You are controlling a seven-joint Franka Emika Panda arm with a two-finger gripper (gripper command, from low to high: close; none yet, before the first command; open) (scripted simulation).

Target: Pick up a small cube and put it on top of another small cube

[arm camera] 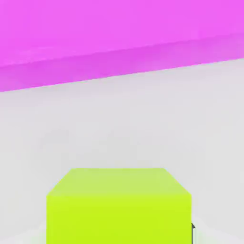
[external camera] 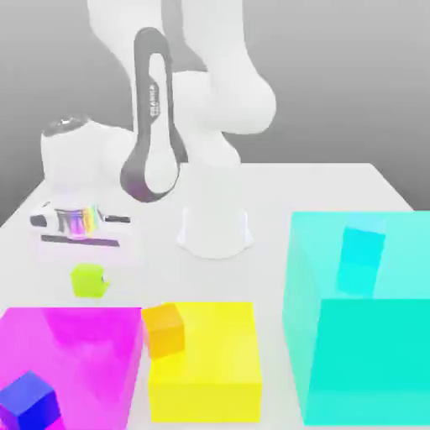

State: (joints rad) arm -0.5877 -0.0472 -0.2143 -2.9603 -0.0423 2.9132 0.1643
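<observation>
The white desk [external camera: 277,189] is occupied by a large cyan block [external camera: 361,336], a magenta block [external camera: 71,353] and a yellow block [external camera: 206,361]. The gripper [external camera: 80,239] is seen just behind the small cube [external camera: 87,280], which rests on the desk beside the magenta block. Whether the fingers are open cannot be told.

My arm [external camera: 227,84] looks like smooth white plastic with a soft shine, and it has a dark grey strip. The table [external camera: 277,193] under it is plain, pale and matt. Near my hand [external camera: 80,220], the little lime-green cube [external camera: 87,280] is flat and smooth. The big pink block [external camera: 71,357], yellow block [external camera: 206,361] and teal block [external camera: 369,319] past the cube look glassy.
</observation>
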